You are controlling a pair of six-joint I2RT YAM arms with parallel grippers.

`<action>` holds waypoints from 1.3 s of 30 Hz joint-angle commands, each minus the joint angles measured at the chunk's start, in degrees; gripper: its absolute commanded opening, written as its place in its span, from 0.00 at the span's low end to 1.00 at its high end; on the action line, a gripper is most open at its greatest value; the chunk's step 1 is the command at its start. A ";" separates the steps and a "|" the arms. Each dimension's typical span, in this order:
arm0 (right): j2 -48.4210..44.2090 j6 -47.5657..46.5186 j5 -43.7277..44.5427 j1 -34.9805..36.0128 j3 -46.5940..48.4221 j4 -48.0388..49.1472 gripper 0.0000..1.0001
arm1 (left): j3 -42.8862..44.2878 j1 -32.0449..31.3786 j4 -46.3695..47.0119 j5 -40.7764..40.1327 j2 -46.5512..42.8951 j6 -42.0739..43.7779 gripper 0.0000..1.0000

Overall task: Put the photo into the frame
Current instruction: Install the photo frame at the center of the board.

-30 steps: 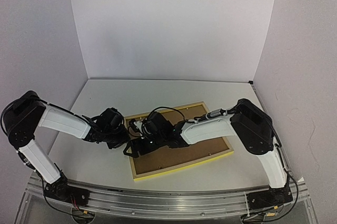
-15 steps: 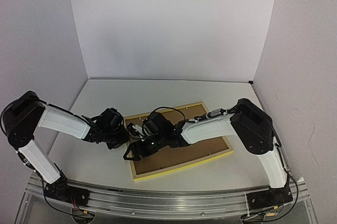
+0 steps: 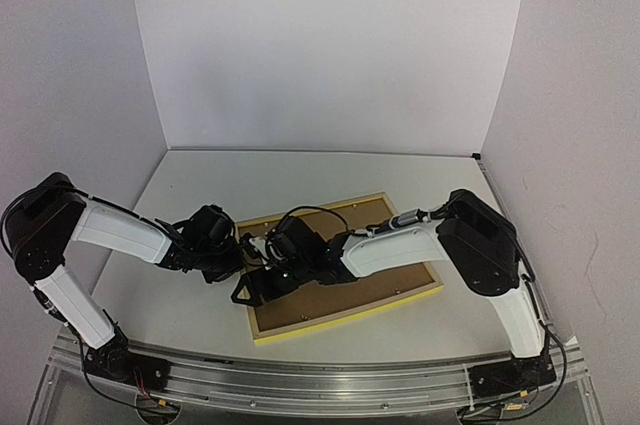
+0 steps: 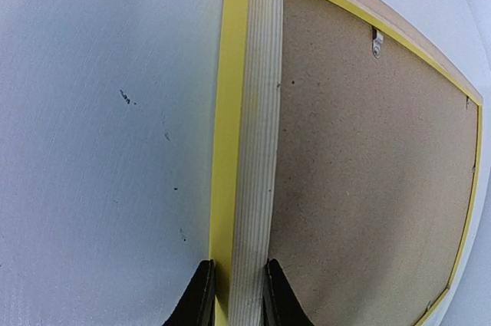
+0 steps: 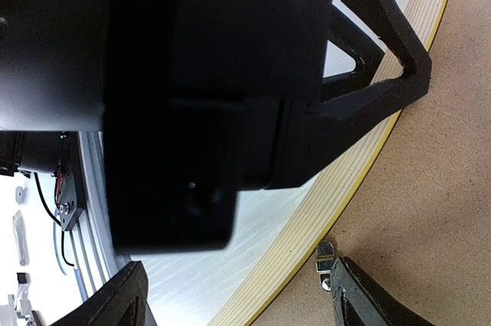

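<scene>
Enclosure: white bench [image 3: 300, 170] boxed in by three plain walls.
Back wall [image 3: 330, 45] white; left wall [image 3: 60, 65] and right wall [image 3: 580, 95] pale lilac-grey. Even, soft light. Metal rail [image 3: 330, 385] along near bench edge; few dark specks [image 4: 126, 97] on bench.

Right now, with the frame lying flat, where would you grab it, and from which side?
Take the narrow wooden rail along the left edge of the frame, coming from outside that edge. It lies flat, back up, so only that raised rim fits between two fingers; the left end effector pinches it there.
</scene>
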 commanded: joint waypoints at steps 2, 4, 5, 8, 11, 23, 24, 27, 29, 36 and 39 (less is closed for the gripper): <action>2.02 -1.14 -0.19 -0.23 0.42 -3.72 0.79 | -3.09 0.01 -8.68 1.57 2.96 -4.68 0.00; 2.89 -1.65 -3.70 -0.28 1.08 -3.72 0.79 | -3.03 0.02 -8.62 1.61 3.14 -4.68 0.00; 3.08 -2.20 -5.40 -0.27 1.17 -3.69 0.79 | -2.97 0.02 -8.63 1.57 3.21 -4.68 0.00; 3.15 -4.66 -10.08 -0.27 0.93 -3.66 0.78 | -2.77 -0.01 -8.68 1.57 3.46 -4.56 0.00; 2.88 -7.50 -13.05 -0.27 0.08 -3.81 0.78 | -2.49 0.02 -8.69 1.59 3.87 -4.26 0.00; 2.97 -13.54 -12.65 -0.30 0.77 -9.08 0.78 | -1.69 0.02 -9.48 1.40 4.42 -2.97 0.00; 2.97 -13.41 -12.20 -0.29 0.83 -9.08 0.78 | -1.72 0.00 -9.41 1.47 4.50 -2.96 0.00; 2.23 -12.74 -11.51 -0.33 1.09 -9.17 0.78 | -1.94 0.02 -9.23 1.48 4.58 -3.02 0.00; 1.04 -12.23 -10.76 -0.34 1.01 -9.13 0.78 | -1.95 0.02 -9.14 1.41 4.42 -3.09 0.00; -4.59 -9.47 -6.07 -0.89 1.81 -8.82 0.79 | -2.21 0.02 -8.90 1.30 4.30 -2.70 0.00; -4.79 -8.84 -5.21 -1.78 3.08 -8.58 0.79 | -2.13 0.02 -8.73 1.60 4.71 -2.53 0.00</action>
